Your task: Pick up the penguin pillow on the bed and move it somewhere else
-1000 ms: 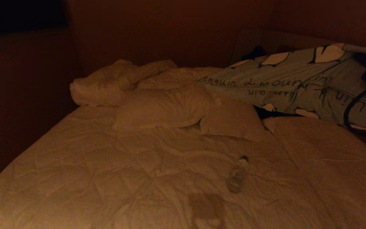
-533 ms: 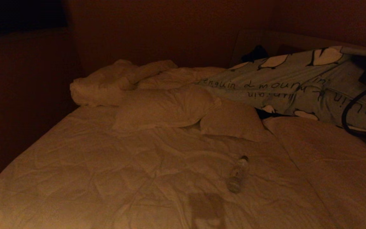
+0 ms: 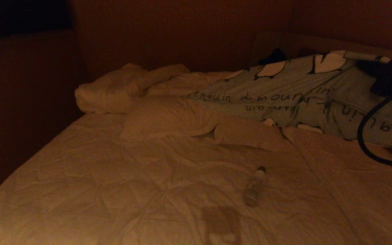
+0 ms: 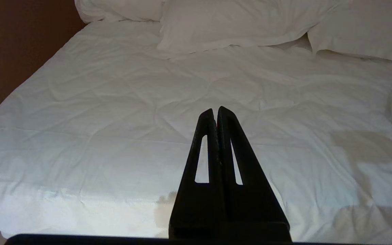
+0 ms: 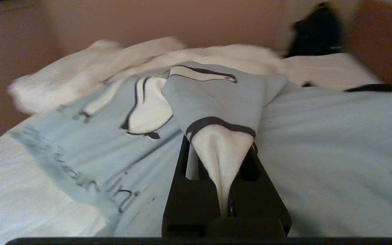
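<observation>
Two grippers: mine, one busy and one idle.
Right gripper [image 5: 221, 160]: my fingers are pinched tight on a bunched corner of the penguin pillow [image 3: 284, 92]; in the right wrist view the white-and-black fold of fabric is squeezed between them and rises out of the grip at the lower centre of the frame.
Right gripper in the head view: only a dark shape [image 3: 388, 78] at the upper right edge, with a black cable [image 3: 362, 136] looping down below it.
Penguin pillow, place: upper right of the head view, stretched from my grip at the right edge toward the middle of the frame, its left end lying over the plain white pillows [image 3: 168, 115] at the head of the bed [image 3: 97, 183].
Penguin pillow, look: pale grey-blue cloth with black-and-white penguins along its upper edge and handwritten-style lettering across the middle.
Left gripper [image 4: 215, 114]: my fingers are pressed together with nothing between them, hanging above the white duvet at the centre of the left wrist view.
Bed: rumpled white quilted duvet filling the lower part of the head view.
Plastic bottle [image 3: 254, 187]: clear, lying on its side on the duvet, lower centre-right of the head view, well apart from the penguin pillow.
Dark object [image 3: 272, 56]: against the headboard at the upper centre-right; I cannot tell what it is.
</observation>
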Available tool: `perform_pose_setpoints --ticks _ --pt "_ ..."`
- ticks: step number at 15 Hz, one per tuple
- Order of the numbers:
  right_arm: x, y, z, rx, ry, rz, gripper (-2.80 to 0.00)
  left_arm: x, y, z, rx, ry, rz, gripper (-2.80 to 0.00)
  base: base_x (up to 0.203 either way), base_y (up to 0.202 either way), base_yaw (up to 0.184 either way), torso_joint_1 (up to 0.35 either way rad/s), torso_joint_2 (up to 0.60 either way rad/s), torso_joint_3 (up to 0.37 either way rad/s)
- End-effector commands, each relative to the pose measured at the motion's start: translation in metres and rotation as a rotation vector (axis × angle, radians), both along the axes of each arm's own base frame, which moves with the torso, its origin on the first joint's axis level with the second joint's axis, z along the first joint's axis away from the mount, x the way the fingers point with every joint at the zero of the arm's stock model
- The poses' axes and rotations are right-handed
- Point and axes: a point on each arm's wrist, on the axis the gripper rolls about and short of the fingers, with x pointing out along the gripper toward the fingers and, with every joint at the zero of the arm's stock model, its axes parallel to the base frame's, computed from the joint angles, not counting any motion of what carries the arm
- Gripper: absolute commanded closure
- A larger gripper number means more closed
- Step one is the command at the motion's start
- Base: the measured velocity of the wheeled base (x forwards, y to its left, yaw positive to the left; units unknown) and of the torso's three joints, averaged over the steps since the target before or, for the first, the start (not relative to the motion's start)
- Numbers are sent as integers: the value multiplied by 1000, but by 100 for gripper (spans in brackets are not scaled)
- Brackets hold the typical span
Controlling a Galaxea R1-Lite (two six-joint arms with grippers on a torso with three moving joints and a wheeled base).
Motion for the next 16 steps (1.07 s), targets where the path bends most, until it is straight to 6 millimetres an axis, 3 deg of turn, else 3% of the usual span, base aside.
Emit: perform_pose_setpoints --ticks 1,9,16 --pt "-4 9 -2 -3 1 43 0 0 0 0 1 0 0 0 0 0 0 0 0 0" --pt "-17 7 5 5 -30 27 0 0 0 0 0 0 1 0 0 0 0 0 0 0" --pt "-30 -2 5 -34 -44 -170 0 0 0 0 -1 -1 0 0 0 0 0 0 0 0"
